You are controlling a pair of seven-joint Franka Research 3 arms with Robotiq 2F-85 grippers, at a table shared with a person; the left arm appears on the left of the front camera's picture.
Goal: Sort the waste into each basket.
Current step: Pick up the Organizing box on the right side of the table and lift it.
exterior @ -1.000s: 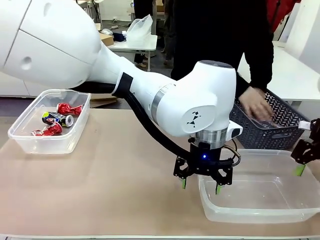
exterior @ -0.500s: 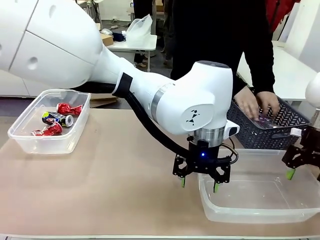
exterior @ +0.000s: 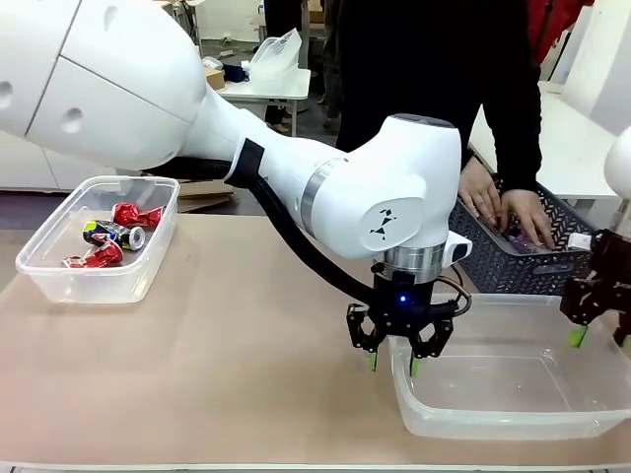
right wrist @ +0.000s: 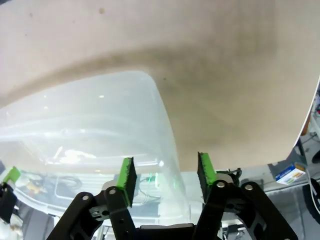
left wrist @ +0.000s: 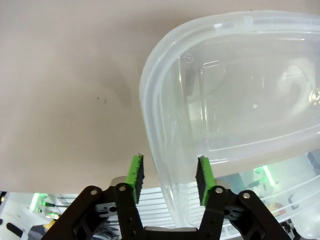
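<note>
Nearest to us, at 5 o'clock on the tabletop (exterior: 227, 374), stands the right clear tub (exterior: 493, 431). The left end effector (exterior: 392, 365) hangs straight down at the 9 o'clock side of this tub, with one finger outside the wall and one finger inside. Its jaws stand narrow around the wall. In the left wrist view the green pads (left wrist: 135, 172) are on both sides of the rim, near a rounded corner. We cannot tell if they press on the plastic or are only just beside it.

At the 3 o'clock side of the same tub we see the right end effector (exterior: 599, 338). Its jaws are wider. The right wrist view shows the wall between them with free space on each side, so it holds nothing.

Farther away, at 10 o'clock on the tabletop, the left clear tub (exterior: 89, 284) holds the waste. A red can (exterior: 136, 215) lies at its far side, a dark can (exterior: 116, 235) in the middle and a second red can (exterior: 96, 258) nearer to us.

At 2 o'clock, behind the right clear tub, stands a dark lattice basket (exterior: 493, 271). One hand (exterior: 480, 194) of a person and the other hand (exterior: 532, 215) reach into it.
</note>
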